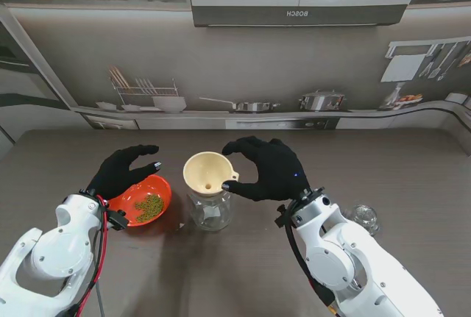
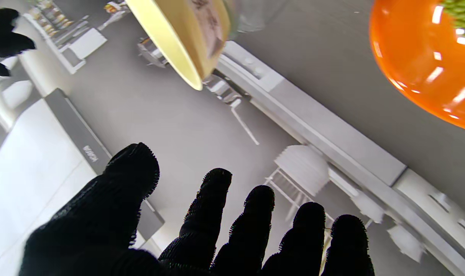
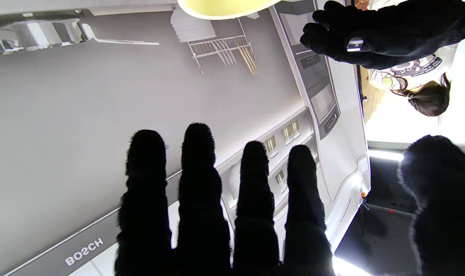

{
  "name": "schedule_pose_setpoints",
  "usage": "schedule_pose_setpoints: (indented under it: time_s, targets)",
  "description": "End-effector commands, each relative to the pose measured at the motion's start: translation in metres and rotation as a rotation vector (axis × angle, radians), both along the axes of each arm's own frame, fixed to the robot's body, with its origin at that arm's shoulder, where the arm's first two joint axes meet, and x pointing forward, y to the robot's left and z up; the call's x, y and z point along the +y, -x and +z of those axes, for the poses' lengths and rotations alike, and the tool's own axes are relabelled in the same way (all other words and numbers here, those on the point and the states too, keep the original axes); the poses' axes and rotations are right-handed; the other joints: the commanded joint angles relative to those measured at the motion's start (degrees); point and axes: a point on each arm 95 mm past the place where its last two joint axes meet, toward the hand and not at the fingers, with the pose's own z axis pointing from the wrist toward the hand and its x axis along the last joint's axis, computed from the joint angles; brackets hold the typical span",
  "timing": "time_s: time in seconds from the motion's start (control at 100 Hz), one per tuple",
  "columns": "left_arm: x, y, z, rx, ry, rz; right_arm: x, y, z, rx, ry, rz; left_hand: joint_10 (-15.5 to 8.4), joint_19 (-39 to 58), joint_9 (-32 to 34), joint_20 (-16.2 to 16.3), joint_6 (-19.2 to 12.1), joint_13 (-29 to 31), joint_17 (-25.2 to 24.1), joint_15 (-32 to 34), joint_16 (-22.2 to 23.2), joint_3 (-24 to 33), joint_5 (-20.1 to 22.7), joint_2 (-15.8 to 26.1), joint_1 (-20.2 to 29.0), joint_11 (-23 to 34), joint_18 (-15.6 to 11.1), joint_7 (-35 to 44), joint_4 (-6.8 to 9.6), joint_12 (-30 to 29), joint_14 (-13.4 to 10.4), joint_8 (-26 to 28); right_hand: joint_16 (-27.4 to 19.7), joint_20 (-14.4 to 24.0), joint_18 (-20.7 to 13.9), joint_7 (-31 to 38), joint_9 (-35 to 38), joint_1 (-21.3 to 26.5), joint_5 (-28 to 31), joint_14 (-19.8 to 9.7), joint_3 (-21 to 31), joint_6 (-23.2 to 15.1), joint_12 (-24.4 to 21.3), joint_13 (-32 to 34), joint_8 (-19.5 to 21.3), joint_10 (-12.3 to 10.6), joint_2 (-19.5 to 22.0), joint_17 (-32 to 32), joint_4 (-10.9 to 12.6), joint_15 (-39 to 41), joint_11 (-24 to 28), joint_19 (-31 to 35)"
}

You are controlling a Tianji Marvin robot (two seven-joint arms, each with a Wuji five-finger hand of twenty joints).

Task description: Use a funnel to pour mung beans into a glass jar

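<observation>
On your left, the left hand [image 1: 121, 171] is spread open above the far rim of the orange bowl [image 1: 131, 198], which has the mung beans [image 1: 150, 207] inside. In the middle, the cream funnel [image 1: 207, 172] sits in the glass jar [image 1: 209, 210]. The right hand [image 1: 269, 168] curls beside the funnel's handle, fingers apart, probably without touching.
</observation>
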Motion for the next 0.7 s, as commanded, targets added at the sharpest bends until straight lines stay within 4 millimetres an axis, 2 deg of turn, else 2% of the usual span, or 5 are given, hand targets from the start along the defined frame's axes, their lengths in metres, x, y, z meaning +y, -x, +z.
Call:
schedule_pose_setpoints:
  time_s: [0.0, 0.3, 0.69]
  targets:
    - [0.012, -0.005, 0.001, 0.03, -0.023, 0.008, 0.002, 0.001, -0.003, 0.02, 0.004, 0.009, -0.76, -0.55, -0.35, 1.0, -0.92, 0.08, 0.15, -0.65, -0.15, -1.11, -0.97, 2.79, 0.53, -0.27, -0.39, -0.24, 1.53, -0.39, -0.1, -0.06, -0.22, -0.16, 1.76, -1.28, 0.98, -1.73, 0.67, -1.03, 0.8, -0.51, 0.44, 1.24, -0.36, -0.84, 1.1, -0.25, 1.55, -0.88, -0.79, -0.82]
    - [0.047, -0.037, -0.012, 0.151, -0.126, 0.056, 0.0, 0.0, -0.004, 0.033, -0.002, 0.009, -2.08, -0.37, -1.89, 1.09, -1.35, -0.42, 0.51, -0.45, -0.03, 0.61, -2.22, 0.49, 1.0, -0.35, -1.41, -0.5, 1.54, -0.27, -0.7, -0.13, 0.02, -0.03, 1.77, -1.25, 1.39, -1.86, 0.74, -1.05, 0.9, -0.29, 0.53, 1.75, -0.24, -0.68, 1.18, -0.2, 1.52, -0.62, -0.8, -0.8]
    - [0.071, -0.073, -0.034, 0.266, -0.258, 0.041, 0.0, -0.001, -0.004, 0.049, -0.014, 0.01, -5.67, -0.9, -5.5, 0.48, -2.73, -2.63, 0.01, -0.09, 0.02, 7.35, -6.66, -6.51, -0.3, -0.21, -4.76, -1.78, 0.57, -0.19, -3.9, -0.89, 0.22, 0.06, 1.86, -1.14, 1.59, -1.81, 0.92, -1.09, 1.12, -0.1, 0.56, 2.18, -0.17, -0.61, 1.2, -0.15, 1.51, -0.42, -0.91, -0.82]
